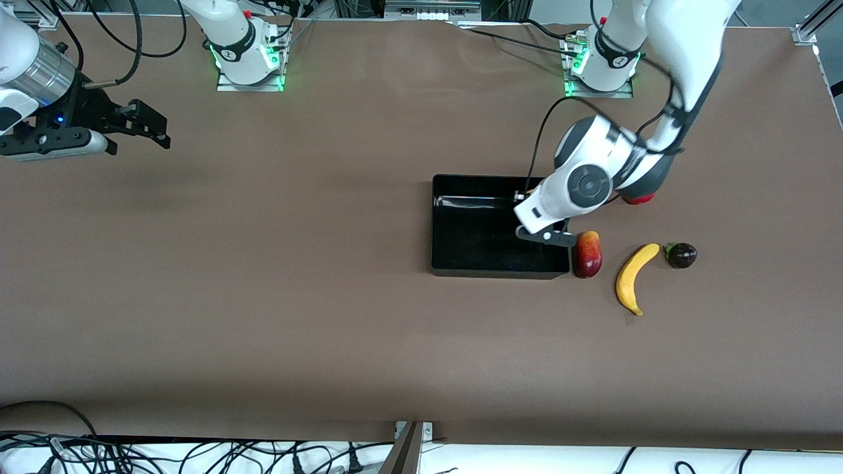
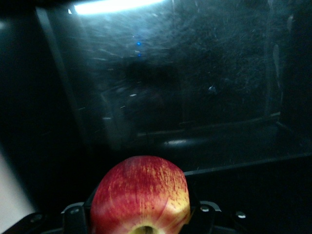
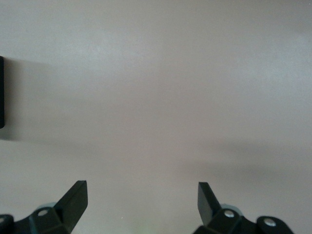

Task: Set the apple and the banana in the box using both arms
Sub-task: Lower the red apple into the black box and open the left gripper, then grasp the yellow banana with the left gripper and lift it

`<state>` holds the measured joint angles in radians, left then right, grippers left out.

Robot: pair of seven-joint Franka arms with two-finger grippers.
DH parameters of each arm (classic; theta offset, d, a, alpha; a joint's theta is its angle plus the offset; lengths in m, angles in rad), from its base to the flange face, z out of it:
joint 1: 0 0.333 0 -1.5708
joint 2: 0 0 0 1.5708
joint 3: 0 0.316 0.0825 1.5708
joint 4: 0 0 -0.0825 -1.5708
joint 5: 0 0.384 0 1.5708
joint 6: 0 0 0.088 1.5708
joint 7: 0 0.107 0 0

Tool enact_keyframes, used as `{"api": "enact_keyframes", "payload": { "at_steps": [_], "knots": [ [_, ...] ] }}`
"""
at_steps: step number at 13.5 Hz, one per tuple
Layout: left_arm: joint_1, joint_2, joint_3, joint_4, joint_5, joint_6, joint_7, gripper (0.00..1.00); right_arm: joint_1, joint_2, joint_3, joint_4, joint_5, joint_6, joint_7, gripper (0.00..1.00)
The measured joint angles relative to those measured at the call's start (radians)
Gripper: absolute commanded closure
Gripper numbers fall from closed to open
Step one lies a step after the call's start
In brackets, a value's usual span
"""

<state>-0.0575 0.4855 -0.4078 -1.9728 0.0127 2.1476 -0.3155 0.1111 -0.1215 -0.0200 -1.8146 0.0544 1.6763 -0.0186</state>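
Brown table (image 1: 263,276): left gripper (image 2: 139,214) pinches the apple (image 2: 140,195) over the box (image 1: 461,263); right gripper (image 3: 141,200) waits, fingers spread wide.

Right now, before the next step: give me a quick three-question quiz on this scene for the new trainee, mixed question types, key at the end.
1. True or false: the left tool holds the apple over the box.
2. Which fruit lies nearest the box wall?
A. banana
B. dark red mango-like fruit
C. dark purple fruit
3. Fill in: the right tool waits over bare table with its fingers ____.

Key: 1 true. 2 B, it lies right beside the box, with the banana and then the dark purple fruit farther toward the left arm's end. 3 open.
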Motion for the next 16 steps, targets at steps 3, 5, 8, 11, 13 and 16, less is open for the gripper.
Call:
{"api": "enact_keyframes", "payload": {
  "at_steps": [3, 5, 8, 11, 13, 16],
  "knots": [
    [-0.021, 0.069, 0.000, 0.001, 0.001, 0.033, -0.049, 0.00, -0.002, 0.000, 0.001, 0.004, -0.001, 0.004, 0.000, 0.00],
    [-0.022, 0.071, 0.001, 0.006, 0.001, 0.028, -0.112, 0.00, -0.006, 0.013, 0.001, 0.023, -0.001, 0.006, 0.000, 0.00],
    [-0.011, 0.043, 0.010, 0.082, 0.002, -0.115, -0.136, 0.00, -0.021, 0.039, -0.003, 0.074, -0.001, 0.007, 0.000, 0.00],
    [0.049, -0.005, 0.046, 0.270, 0.073, -0.367, -0.089, 0.00, -0.024, 0.044, -0.006, 0.087, -0.001, 0.006, 0.000, 0.00],
    [0.113, -0.005, 0.054, 0.340, 0.177, -0.398, 0.050, 0.00, -0.024, 0.045, -0.006, 0.087, -0.001, 0.006, 0.000, 0.00],
    [0.207, 0.055, 0.058, 0.342, 0.282, -0.272, 0.335, 0.00, -0.024, 0.046, -0.006, 0.088, -0.001, 0.006, 0.000, 0.00]
  ]
}}
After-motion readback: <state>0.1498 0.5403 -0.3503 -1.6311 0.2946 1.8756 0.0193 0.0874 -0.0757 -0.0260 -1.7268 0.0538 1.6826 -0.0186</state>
